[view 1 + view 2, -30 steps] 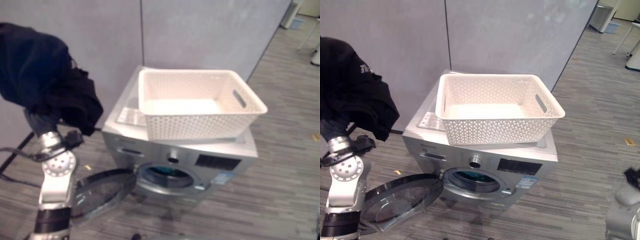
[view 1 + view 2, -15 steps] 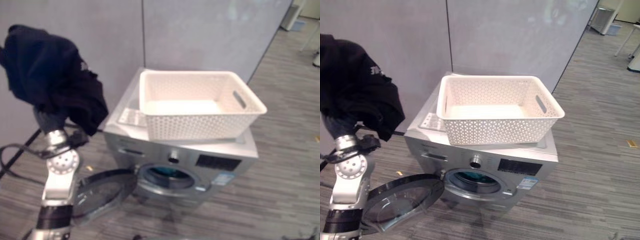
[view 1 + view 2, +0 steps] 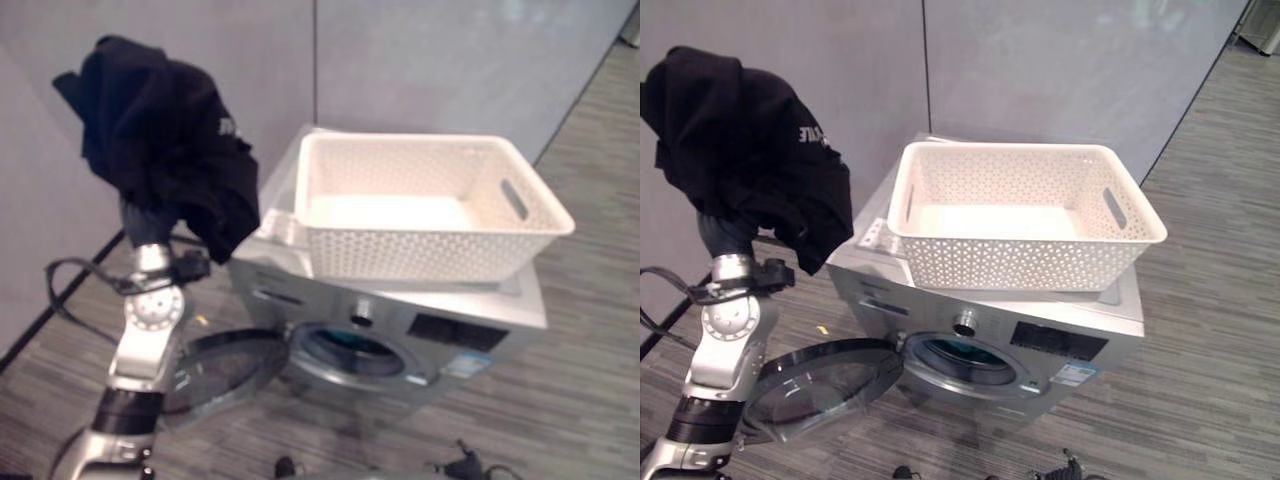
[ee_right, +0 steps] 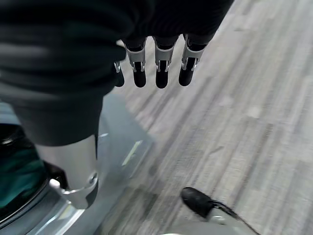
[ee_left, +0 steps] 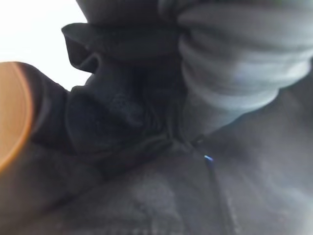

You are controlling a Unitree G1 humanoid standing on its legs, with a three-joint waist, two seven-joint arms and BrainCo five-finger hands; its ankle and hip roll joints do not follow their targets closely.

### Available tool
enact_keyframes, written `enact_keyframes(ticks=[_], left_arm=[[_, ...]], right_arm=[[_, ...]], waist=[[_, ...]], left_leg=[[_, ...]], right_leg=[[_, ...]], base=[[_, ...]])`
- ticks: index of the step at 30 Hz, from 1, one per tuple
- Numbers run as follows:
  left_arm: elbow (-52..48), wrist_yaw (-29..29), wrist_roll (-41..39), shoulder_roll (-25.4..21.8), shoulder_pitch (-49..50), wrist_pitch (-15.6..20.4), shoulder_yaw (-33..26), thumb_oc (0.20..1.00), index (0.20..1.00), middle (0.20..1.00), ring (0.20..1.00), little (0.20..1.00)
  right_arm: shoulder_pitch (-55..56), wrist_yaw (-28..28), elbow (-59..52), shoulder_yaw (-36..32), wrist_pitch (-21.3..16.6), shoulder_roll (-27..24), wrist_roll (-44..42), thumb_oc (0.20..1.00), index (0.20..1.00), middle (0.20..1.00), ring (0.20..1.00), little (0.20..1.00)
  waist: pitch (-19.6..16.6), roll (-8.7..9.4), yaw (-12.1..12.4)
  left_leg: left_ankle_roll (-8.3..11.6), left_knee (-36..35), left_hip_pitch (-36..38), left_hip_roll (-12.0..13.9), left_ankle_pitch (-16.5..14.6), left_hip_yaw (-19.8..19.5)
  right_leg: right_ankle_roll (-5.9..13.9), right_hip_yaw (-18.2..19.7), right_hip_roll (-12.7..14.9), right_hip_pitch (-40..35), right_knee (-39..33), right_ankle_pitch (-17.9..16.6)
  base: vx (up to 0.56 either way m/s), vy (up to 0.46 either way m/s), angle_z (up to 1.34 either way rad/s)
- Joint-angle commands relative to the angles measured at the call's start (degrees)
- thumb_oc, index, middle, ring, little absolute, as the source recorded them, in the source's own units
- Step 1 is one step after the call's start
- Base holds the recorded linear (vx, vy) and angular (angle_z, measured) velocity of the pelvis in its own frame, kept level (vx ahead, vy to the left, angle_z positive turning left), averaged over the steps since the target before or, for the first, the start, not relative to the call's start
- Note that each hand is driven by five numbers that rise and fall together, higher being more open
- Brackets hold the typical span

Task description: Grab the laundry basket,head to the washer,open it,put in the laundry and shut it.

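A black garment (image 3: 165,140) hangs raised at the left, draped over my left hand (image 3: 725,235), whose dark cover shows just under the cloth. In the left wrist view dark folds of the garment (image 5: 122,127) press close against the ribbed cover. The white perforated laundry basket (image 3: 430,235) stands on top of the silver washer (image 3: 480,335) and looks bare inside. The washer's round door (image 3: 215,370) is swung open to the left, showing the drum opening (image 3: 350,350). My right hand (image 4: 156,63) hangs low over the floor, fingers straight, holding nothing.
A grey partition wall (image 3: 1040,70) stands right behind the washer. Striped grey flooring (image 3: 1210,330) spreads to the right and in front. A small white item (image 3: 280,225) lies on the washer's top, left of the basket.
My left arm has kept the garment at about the same height and moved it only a little. The camera has also shifted, and my right hand has dropped to the bottom edge of the right eye view.
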State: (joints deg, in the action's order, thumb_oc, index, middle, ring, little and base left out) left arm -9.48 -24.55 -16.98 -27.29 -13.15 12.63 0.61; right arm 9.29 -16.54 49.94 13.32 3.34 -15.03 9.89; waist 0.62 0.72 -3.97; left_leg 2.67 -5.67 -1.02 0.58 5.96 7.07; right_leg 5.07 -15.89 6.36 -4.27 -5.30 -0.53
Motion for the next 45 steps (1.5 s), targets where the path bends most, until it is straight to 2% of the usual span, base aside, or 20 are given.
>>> enact_keyframes(ticks=[1,8,16,18,20,21,22,24,25,26,28,29,30,33,34,35,36,38,40,45], left_arm=[[-0.7,0.2,1.2,-2.0,-9.1,4.8,-1.3,0.2,0.2,0.2,0.2,0.2],[-3.4,-0.1,4.3,-3.9,-11.5,5.4,-2.1,0.2,0.2,0.2,0.2,0.2],[-3.5,-0.1,3.6,-1.4,-11.4,5.5,-2.0,0.2,0.2,0.2,0.2,0.2],[-3.0,0.4,3.5,-0.9,-12.1,5.3,-1.4,0.2,0.2,0.2,0.2,0.2],[-2.5,0.7,3.2,-1.1,-11.9,5.4,-1.4,0.2,0.2,0.2,0.2,0.2],[-2.4,0.7,3.2,-1.1,-11.9,5.4,-1.4,0.2,0.2,0.2,0.2,0.2],[-2.0,0.8,3.0,-1.3,-11.7,5.4,-1.5,0.2,0.2,0.2,0.2,0.2],[-1.5,1.2,2.1,-2.0,-11.1,5.5,-1.6,0.2,0.2,0.2,0.2,0.2],[-1.5,1.3,2.1,-2.0,-11.0,5.5,-1.7,0.2,0.2,0.2,0.2,0.2],[-1.8,1.4,1.5,-2.9,-10.3,5.4,-2.0,0.2,0.2,0.2,0.2,0.2],[-1.9,1.4,1.3,-3.2,-10.3,5.3,-2.0,0.2,0.2,0.2,0.2,0.2],[-2.1,0.8,1.0,-3.3,-9.2,4.7,-2.2,0.2,0.2,0.2,0.2,0.2],[-2.1,0.8,1.0,-3.3,-9.1,4.7,-2.2,0.2,0.2,0.2,0.2,0.2],[-2.0,1.1,0.8,-2.7,-8.5,4.9,-1.8,0.2,0.2,0.2,0.2,0.2],[-1.9,1.7,0.5,-2.0,-7.4,5.0,-1.6,0.2,0.2,0.2,0.2,0.2],[-1.9,1.8,0.5,-1.9,-7.4,5.0,-1.6,0.2,0.2,0.2,0.2,0.2],[-2.2,2.7,0.0,-1.4,-6.3,5.2,-1.3,0.2,0.2,0.2,0.2,0.2],[-3.5,3.8,-0.2,-0.8,-5.0,5.2,-1.3,0.2,0.2,0.2,0.2,0.2],[-6.8,5.8,-0.7,0.7,-3.3,5.4,-0.4,0.2,0.2,0.2,0.2,0.2],[-8.4,7.3,-2.7,2.2,-3.0,5.3,2.0,0.2,0.2,0.2,0.2,0.2]], right_arm=[[-1.5,1.5,-1.3,1.3,-1.0,-3.5,5.8,1.0,1.0,1.0,1.0,1.0],[-1.2,2.5,0.7,2.7,-0.9,-4.9,7.8,1.0,1.0,1.0,1.0,1.0],[-1.4,2.5,-0.9,3.6,-1.1,-6.4,8.6,1.0,1.0,1.0,1.0,1.0],[-2.0,2.3,-1.4,3.6,-1.0,-7.1,8.7,1.0,1.0,1.0,1.0,1.0],[-2.2,2.1,-1.3,3.9,-0.8,-7.3,8.8,1.0,1.0,1.0,1.0,1.0],[-2.3,2.1,-1.3,3.9,-0.8,-7.3,8.8,1.0,1.0,1.0,1.0,1.0],[-2.2,2.0,-1.1,4.0,-0.6,-7.3,8.6,1.0,1.0,1.0,1.0,1.0],[-2.4,2.1,-0.3,4.3,-0.5,-7.0,8.5,1.0,1.0,1.0,1.0,1.0],[-2.4,2.0,-0.2,4.3,-0.5,-7.0,8.5,1.0,1.0,1.0,1.0,1.0],[-2.8,1.9,0.8,4.5,-0.3,-6.6,8.6,1.0,1.0,1.0,1.0,1.0],[-2.8,1.8,1.0,4.5,-0.2,-6.4,8.3,1.0,1.0,1.0,1.0,1.0],[-3.4,1.9,2.0,4.7,-0.2,-5.7,7.7,1.0,1.0,1.0,1.0,1.0],[-3.4,1.9,2.0,4.7,-0.2,-5.7,7.7,1.0,1.0,1.0,1.0,1.0],[-3.9,2.1,2.6,4.9,0.0,-5.7,7.9,1.0,1.0,1.0,1.0,1.0],[-4.6,2.1,2.9,4.5,0.1,-5.8,8.1,1.0,1.0,1.0,1.0,1.0],[-4.6,2.1,2.9,4.5,0.1,-5.9,8.1,1.0,1.0,1.0,1.0,1.0],[-5.3,1.8,3.4,3.9,0.3,-5.5,7.6,1.0,1.0,1.0,1.0,1.0],[-5.7,2.0,4.2,4.4,0.6,-5.1,8.4,1.0,1.0,1.0,1.0,1.0],[-6.4,2.6,4.3,5.8,1.0,-4.6,11.0,1.0,1.0,1.0,1.0,1.0],[-8.0,2.2,5.8,5.5,1.6,-3.8,10.5,1.0,1.0,1.0,1.0,1.0]], waist=[[-0.2,0.54,1.6],[0.6,1.22,2.4],[5.2,3.06,2.5],[5.5,3.83,1.4],[4.8,4.28,0.8],[4.8,4.36,0.7],[4.4,4.18,0.4],[2.5,3.79,-0.8],[2.5,3.74,-0.7],[1.2,2.9,-1.2],[0.8,2.54,-1.5],[0.2,0.62,-2.2],[0.1,0.58,-2.2],[-0.3,-0.79,-2.8],[-0.3,-1.63,-3.2],[-0.4,-1.67,-2.8],[-0.4,-2.33,-2.8],[-0.3,-2.49,-2.3],[0.6,-2.28,-2.0],[2.6,-1.63,-2.1]], left_leg=[[1.05,0.7,3.7,1.6,-6.8,0.0],[1.59,2.8,2.8,2.8,-5.7,-1.4],[2.47,15.5,-5.0,3.1,-6.9,-2.9],[1.95,21.4,-4.9,6.3,-10.2,-1.0],[1.75,26.2,-3.0,9.6,-10.8,-1.2],[1.7,26.2,-3.2,9.5,-10.6,-1.2],[1.96,27.9,-1.4,11.9,-10.6,-1.5],[2.52,28.2,3.8,17.2,-7.0,-1.4],[2.63,27.9,4.1,17.3,-6.9,-1.3],[3.72,25.9,7.5,19.1,-2.3,-3.1],[4.08,24.8,8.5,19.6,-0.3,-4.1],[4.8,20.4,10.9,18.9,-0.1,-7.4],[4.8,19.9,11.1,18.9,0.0,-7.3],[5.33,16.2,13.4,18.8,-3.2,-4.4],[5.49,14.7,14.4,18.3,-6.4,-1.9],[5.39,14.6,14.5,18.2,-6.5,-1.4],[5.29,13.6,15.5,17.3,-9.4,0.2],[5.02,13.3,16.2,16.0,-11.8,1.4],[4.29,13.0,16.9,13.3,-17.3,1.7],[3.09,14.5,16.0,10.0,-22.4,0.6]], right_leg=[[1.29,-2.7,-0.4,-0.1,1.8,2.0],[0.05,-2.8,-1.9,-1.5,0.9,3.2],[-1.57,-2.8,-0.9,-1.3,1.0,2.6],[-1.84,-3.2,-0.2,1.1,2.0,2.1],[-2.16,-3.4,0.0,3.1,2.5,1.7],[-2.22,-3.5,0.1,3.3,2.5,1.5],[-2.17,-3.7,-0.2,3.7,2.8,1.6],[-1.75,-4.3,-0.4,5.4,3.7,1.5],[-1.8,-4.2,-0.5,5.3,3.7,1.6],[-1.23,-4.4,-0.5,7.3,5.1,1.4],[-1.02,-4.5,-0.4,8.2,5.8,1.3],[-0.4,-3.5,-0.9,11.1,9.2,1.4],[-0.36,-3.5,-0.9,11.3,9.5,1.5],[0.37,-3.4,0.2,13.5,11.8,1.2],[1.13,-3.1,1.6,15.4,13.4,0.5],[1.22,-2.7,1.7,15.8,13.7,0.5],[2.27,-2.6,3.4,17.0,14.5,-0.8],[3.38,-2.2,5.1,18.0,14.8,-2.3],[5.15,-1.6,8.4,18.7,14.2,-4.9],[6.85,0.0,12.1,20.3,13.6,-8.1]], base=[[-0.05,-0.041,0.07],[-0.08,-0.091,0.2],[-0.12,-0.036,0.16],[-0.15,-0.004,0.41],[-0.07,0.006,0.14],[-0.03,0.013,-0.14],[0.0,0.026,-0.09],[0.04,0.084,0.14],[0.03,0.174,0.22],[0.0,0.154,0.12],[-0.02,0.192,-0.01],[-0.02,0.185,0.08],[-0.05,0.28,0.12],[-0.06,0.186,-0.03],[-0.05,0.16,0.0],[-0.13,0.298,-0.04],[-0.06,0.159,-0.27],[-0.13,0.281,-0.16],[-0.18,0.335,0.07],[-0.12,0.142,0.14]])
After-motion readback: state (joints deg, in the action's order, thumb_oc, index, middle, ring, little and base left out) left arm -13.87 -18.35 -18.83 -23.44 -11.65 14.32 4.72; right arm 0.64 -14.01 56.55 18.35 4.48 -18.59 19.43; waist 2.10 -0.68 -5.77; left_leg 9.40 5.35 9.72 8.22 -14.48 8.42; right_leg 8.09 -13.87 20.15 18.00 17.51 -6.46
